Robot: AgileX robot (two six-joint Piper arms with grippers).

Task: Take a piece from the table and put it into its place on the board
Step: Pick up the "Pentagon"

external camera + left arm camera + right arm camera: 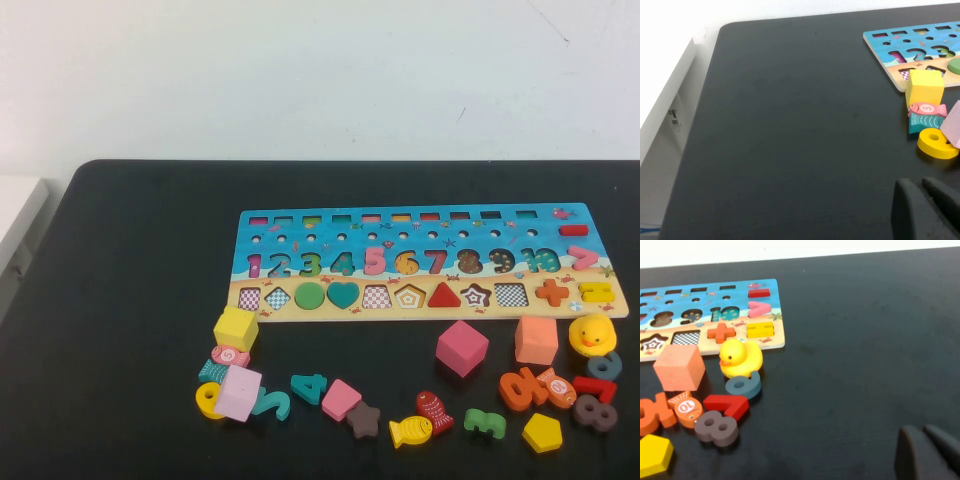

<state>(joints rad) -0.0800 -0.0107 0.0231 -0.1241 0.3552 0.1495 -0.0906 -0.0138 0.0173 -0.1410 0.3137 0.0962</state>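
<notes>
We see the yellow pentagon piece (542, 432) lying on the black surface (130, 300), near the brown 8 (596, 411) and well short of the board (420, 262). The right end effector (930, 452) hovers closed and empty beside the pieces; the left end effector (925, 207), also closed and empty, hangs near the yellow ring (938, 144). A crowded approach may nudge neighbouring numbers.

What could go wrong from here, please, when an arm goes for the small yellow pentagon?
1. The small flat yellow pentagon block lies close to the brown figure eight and orange pieces, so fingers may nudge them.
2. It sits near the black table's front edge and could be pushed off.
3. Both the right gripper and left gripper are shut and parked, and must open first.
4. The pentagon slot on the wooden board has a star slot close by.
</notes>
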